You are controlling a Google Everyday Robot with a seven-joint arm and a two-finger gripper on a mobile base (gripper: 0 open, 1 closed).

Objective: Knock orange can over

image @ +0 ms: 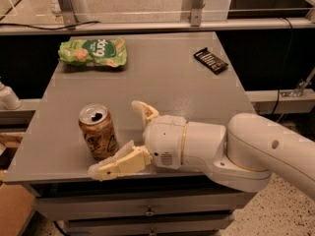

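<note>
The orange can (pixel 98 131) stands upright near the front left of the grey table (pixel 162 77), its silver pull-tab top showing. My gripper (pixel 120 137) comes in from the right on a white arm and is open. One cream finger (pixel 118 163) lies along the table's front edge, just right of and below the can's base. The other finger (pixel 143 110) points back-left, to the right of the can. The can sits just left of the open jaws, close to the near finger.
A green snack bag (pixel 92 51) lies at the back left of the table. A dark flat bar (pixel 210 60) lies at the back right. A metal rail and posts run behind the table. Drawers sit under its front edge.
</note>
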